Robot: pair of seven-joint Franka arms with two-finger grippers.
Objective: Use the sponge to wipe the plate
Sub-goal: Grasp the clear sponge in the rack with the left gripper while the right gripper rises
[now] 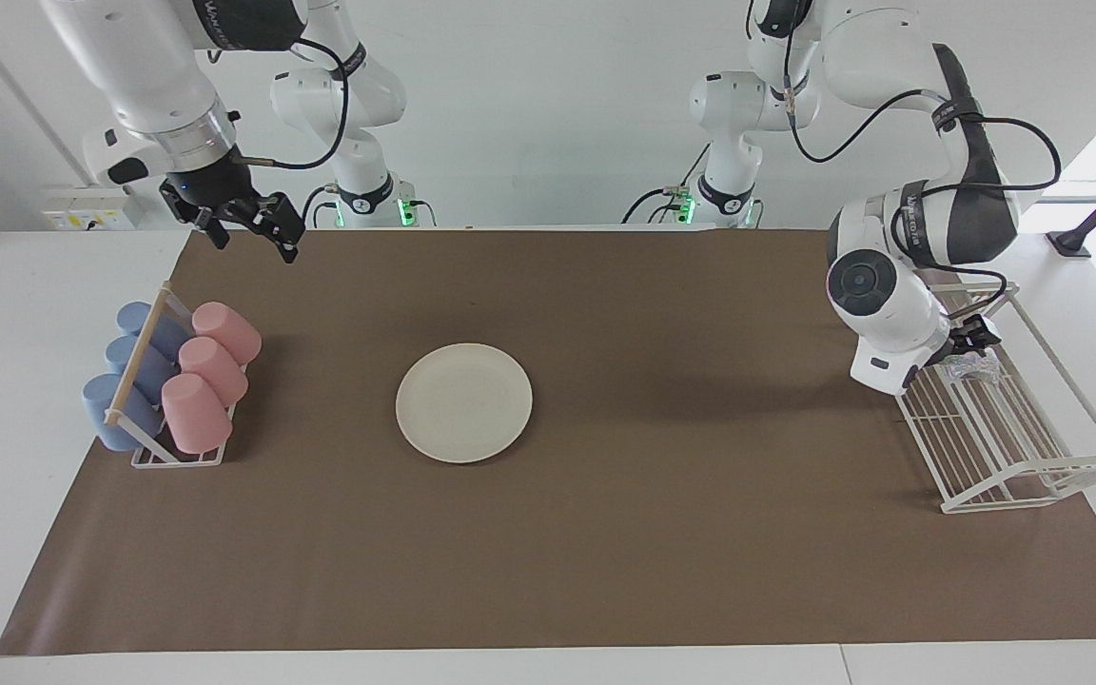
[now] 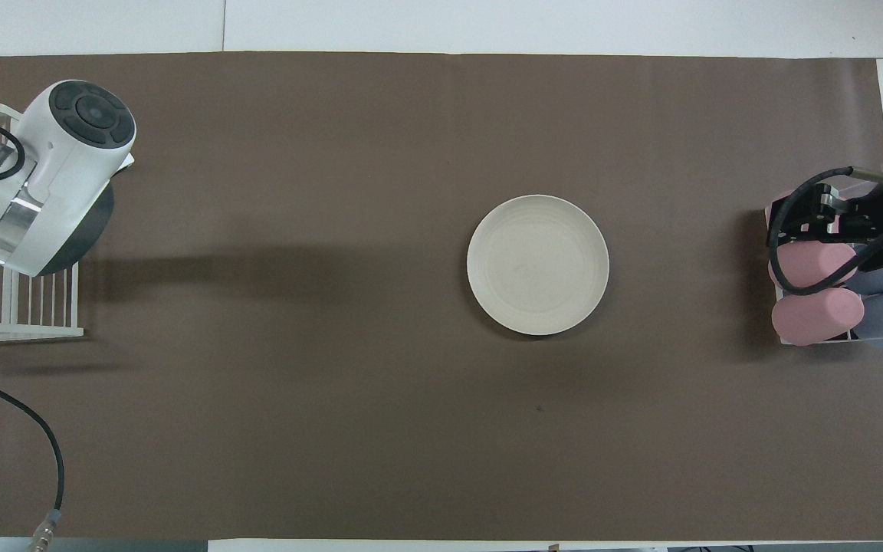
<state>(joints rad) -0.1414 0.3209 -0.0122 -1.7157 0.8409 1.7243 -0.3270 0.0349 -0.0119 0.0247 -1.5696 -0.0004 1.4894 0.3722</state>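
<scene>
Fingers of left gripper spread, empty, at sponge in wire rack; close squarely mid-pad clear of wires; right gripper open, moving.

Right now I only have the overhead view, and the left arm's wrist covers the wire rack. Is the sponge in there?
Observer: Yes. The facing view shows the sponge lying in the wire rack, at its end nearer the robots.
Operator: Where is the left gripper?
Observer: The left gripper is down in the rack, right at the sponge. I cannot tell whether it touches it.
Operator: Is the right gripper down on the cups?
Observer: No. The right gripper hangs high above the pink cups, open and holding nothing.
</scene>
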